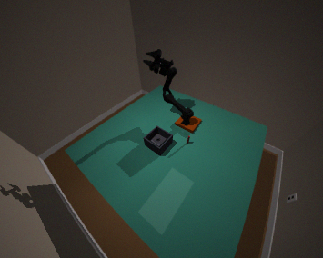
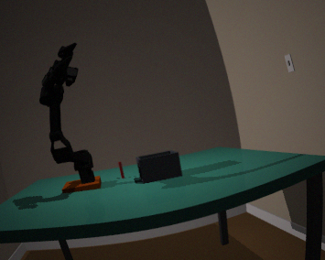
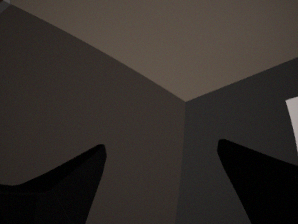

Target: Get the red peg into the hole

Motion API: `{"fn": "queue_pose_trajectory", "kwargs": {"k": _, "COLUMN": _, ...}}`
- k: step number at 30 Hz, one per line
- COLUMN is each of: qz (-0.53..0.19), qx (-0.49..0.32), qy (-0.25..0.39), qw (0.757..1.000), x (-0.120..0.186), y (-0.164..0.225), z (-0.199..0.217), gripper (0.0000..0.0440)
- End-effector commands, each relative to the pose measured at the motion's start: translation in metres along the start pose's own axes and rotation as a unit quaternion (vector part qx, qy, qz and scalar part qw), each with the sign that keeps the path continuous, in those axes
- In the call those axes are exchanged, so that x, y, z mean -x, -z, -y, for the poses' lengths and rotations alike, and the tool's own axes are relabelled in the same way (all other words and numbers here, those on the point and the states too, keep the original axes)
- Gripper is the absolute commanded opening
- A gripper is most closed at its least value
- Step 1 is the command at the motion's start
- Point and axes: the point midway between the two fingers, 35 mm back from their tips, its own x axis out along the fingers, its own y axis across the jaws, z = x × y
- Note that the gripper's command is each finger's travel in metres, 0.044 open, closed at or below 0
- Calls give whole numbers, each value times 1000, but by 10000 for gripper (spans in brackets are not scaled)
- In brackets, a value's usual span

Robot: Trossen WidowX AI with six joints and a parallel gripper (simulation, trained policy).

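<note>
The red peg [image 1: 188,139] [image 2: 121,169] stands upright on the green table, beside the box and apart from it. The dark open box [image 1: 165,146] [image 2: 159,167] stands on the table. In the top view a grey plate [image 1: 155,137] with a dark hole near its middle shows at the bottom of the box. My gripper [image 1: 146,57] [image 3: 162,148] is raised high above the table, far from peg and box. Its two fingers are wide apart with nothing between them. The wrist view shows neither peg nor box.
The arm stands on an orange base [image 1: 195,127] [image 2: 82,185], close to the peg. The green table [image 1: 217,168] [image 2: 209,183] carries shadows of the arm and box and a pale patch of light. Walls rise beyond the table.
</note>
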Motion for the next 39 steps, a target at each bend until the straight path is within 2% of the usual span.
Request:
{"fn": "queue_pose_trajectory", "kwargs": {"k": 1, "qz": -6, "qx": 16, "qy": 5, "qw": 1000, "x": 2, "y": 1, "z": 6, "gripper": 419}}
{"fn": "queue_pose_trajectory", "kwargs": {"k": 3, "qz": -17, "qx": 47, "qy": 16, "qw": 999, "x": 6, "y": 3, "z": 19, "gripper": 440}}
{"fn": "queue_pose_trajectory", "kwargs": {"k": 10, "qz": -61, "qx": 152, "qy": 57, "qw": 985, "x": 25, "y": 8, "z": 70, "gripper": 440}}
{"fn": "queue_pose_trajectory", "kwargs": {"k": 20, "qz": -119, "qx": 297, "qy": 118, "qw": 940, "x": 57, "y": -3, "z": 147, "gripper": 440}}
{"fn": "queue_pose_trajectory", "kwargs": {"k": 29, "qz": -162, "qx": 422, "qy": 171, "qw": 875, "x": 87, "y": -33, "z": 210, "gripper": 440}}
{"fn": "queue_pose_trajectory", "kwargs": {"k": 39, "qz": -195, "qx": 549, "qy": 231, "qw": 779, "x": 120, "y": -87, "z": 269, "gripper": 440}}
